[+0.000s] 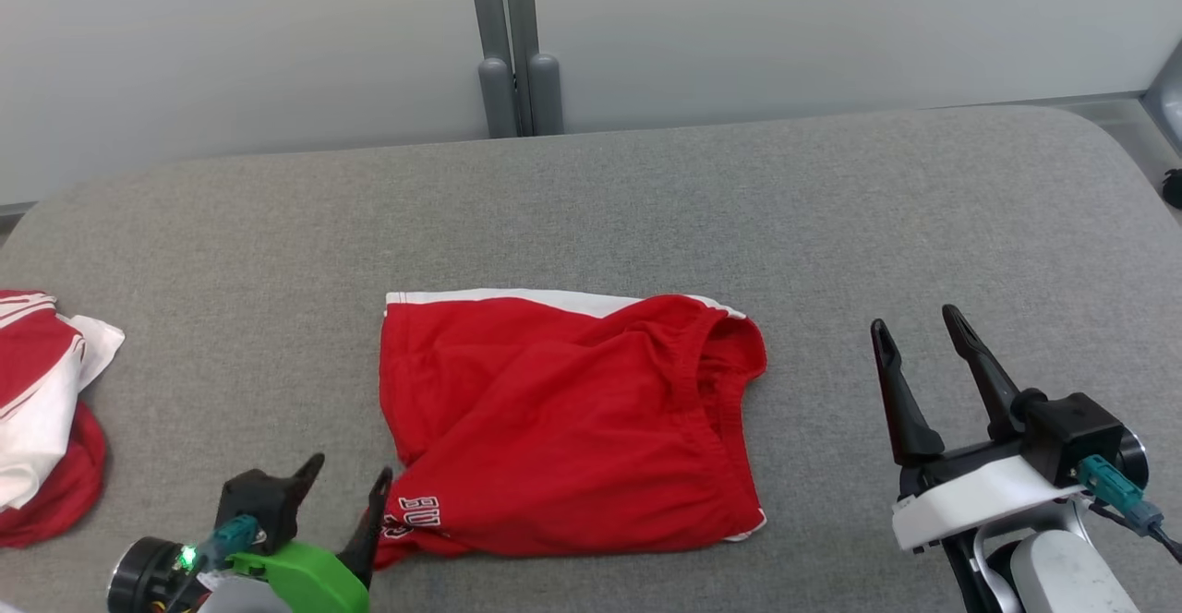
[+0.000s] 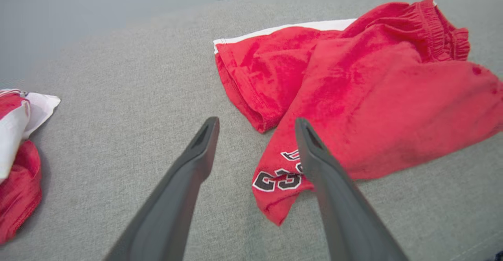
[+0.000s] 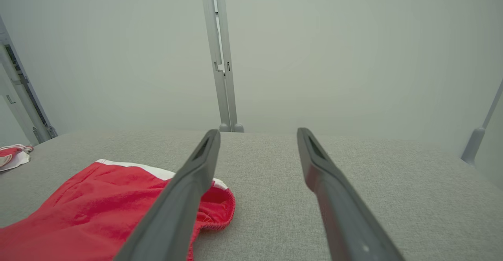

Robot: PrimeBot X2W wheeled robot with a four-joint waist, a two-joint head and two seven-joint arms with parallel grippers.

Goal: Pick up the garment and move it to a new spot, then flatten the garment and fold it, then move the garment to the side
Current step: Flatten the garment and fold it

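Note:
The garment (image 1: 572, 419) lies folded in the middle of the grey padded surface, red with a white band along its far edge. Black-and-white lettering shows at its near left corner (image 2: 279, 178). My left gripper (image 1: 349, 470) is open at that corner, its right finger just over the lettering and nothing between the fingers; in the left wrist view the left gripper (image 2: 256, 121) points at the folded left edge. My right gripper (image 1: 914, 318) stands open to the right of the garment, apart from it. In the right wrist view the right gripper (image 3: 258, 131) hovers beyond the garment's (image 3: 98, 210) right end.
A second red-and-white heap of cloth (image 1: 42, 419) lies at the left edge of the surface (image 1: 591, 198), also seen as a heap (image 2: 15, 162) in the left wrist view. A pale wall with a grey post (image 1: 517, 41) stands behind. The surface's rounded far right corner drops off.

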